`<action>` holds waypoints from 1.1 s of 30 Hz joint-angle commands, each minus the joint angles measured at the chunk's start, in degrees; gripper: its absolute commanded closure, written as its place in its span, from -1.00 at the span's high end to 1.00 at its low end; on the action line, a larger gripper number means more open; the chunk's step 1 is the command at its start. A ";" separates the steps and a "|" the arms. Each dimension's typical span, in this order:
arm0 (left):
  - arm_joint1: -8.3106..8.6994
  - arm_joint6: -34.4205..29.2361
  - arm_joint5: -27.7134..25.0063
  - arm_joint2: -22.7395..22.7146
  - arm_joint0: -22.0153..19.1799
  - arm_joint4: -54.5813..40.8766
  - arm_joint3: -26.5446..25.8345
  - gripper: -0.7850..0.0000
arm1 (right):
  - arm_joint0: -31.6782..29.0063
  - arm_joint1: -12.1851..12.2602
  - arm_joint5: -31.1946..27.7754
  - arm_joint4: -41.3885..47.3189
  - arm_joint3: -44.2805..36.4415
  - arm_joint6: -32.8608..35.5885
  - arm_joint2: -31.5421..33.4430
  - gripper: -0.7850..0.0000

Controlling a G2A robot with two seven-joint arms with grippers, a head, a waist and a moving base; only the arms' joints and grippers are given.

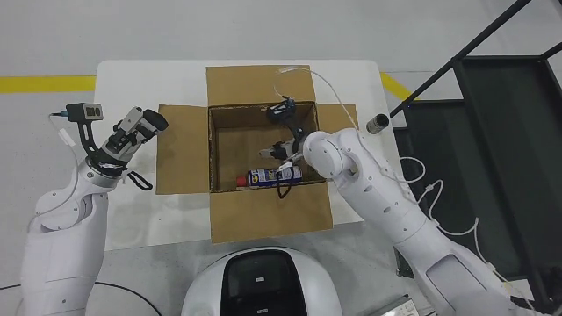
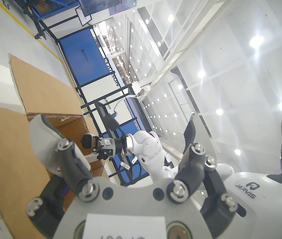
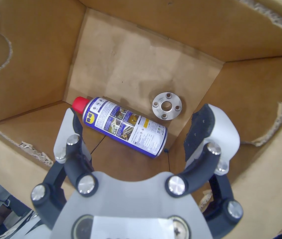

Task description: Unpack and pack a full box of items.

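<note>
An open cardboard box (image 1: 184, 149) sits on the white table (image 1: 140, 75) with its flaps spread. On the box floor lies a blue spray can (image 3: 124, 126) with a red cap, and a round metal flange (image 3: 166, 105) rests beside it. The spray can (image 1: 262, 176) lies near the box's front wall. My right gripper (image 3: 137, 123) hangs open above the can, inside the box (image 3: 143, 58), with nothing held. My right gripper (image 1: 278, 151) is over the box's middle. My left gripper (image 1: 147, 122) is held up left of the box, open and empty, fingers (image 2: 44, 130) pointing upward.
A small dark metal cylinder (image 1: 378, 124) stands on the table right of the box. A black metal frame (image 1: 492, 96) rises beyond the table's right edge. Bare table lies behind and left of the box.
</note>
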 commanded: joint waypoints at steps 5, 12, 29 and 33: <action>0.00 0.00 0.00 0.00 0.00 0.00 0.00 1.00 | 2.93 -1.75 1.78 2.95 8.32 -2.14 -3.26 1.00; 0.00 0.00 0.00 0.00 0.00 0.00 0.00 1.00 | 3.01 -2.25 2.18 3.38 10.25 -3.13 -4.15 1.00; 0.00 0.00 0.00 0.00 0.00 0.00 0.00 1.00 | 2.05 -2.01 2.66 4.07 10.54 -4.13 -2.56 1.00; 0.00 0.00 0.00 0.00 0.00 0.00 0.00 1.00 | 1.14 -1.75 1.88 3.59 11.02 -3.43 -1.93 1.00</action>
